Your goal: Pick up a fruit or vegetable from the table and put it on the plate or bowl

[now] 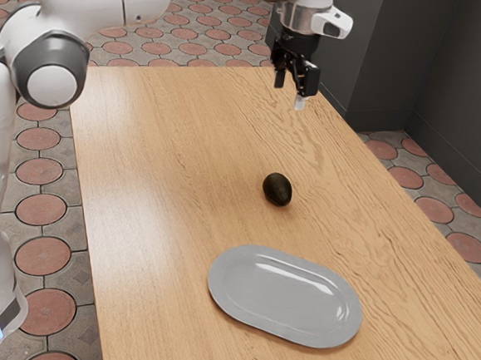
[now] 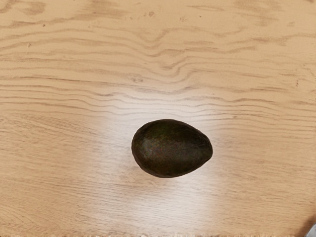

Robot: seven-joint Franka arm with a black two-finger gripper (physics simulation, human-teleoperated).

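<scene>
White arm comes in from the exterior view's left, reaching out over the wood worktop. Mid-worktop, by the near edge: grey oval plate. Just beyond it on the far side, not touching: the avocado, dark, lying on its side on bare wood. A bit further to the exterior view's right & well up in the air: the claw, fingers apart, nothing btwn them. Key relation: the wrist view has the avocado almost straight under the hand, so the fruit lies below the claw. Long axis is flat on the worktop, blunt end one way, narrower end the other. My guess: straight drop, fingers closing across the short width, not along the length.
</scene>
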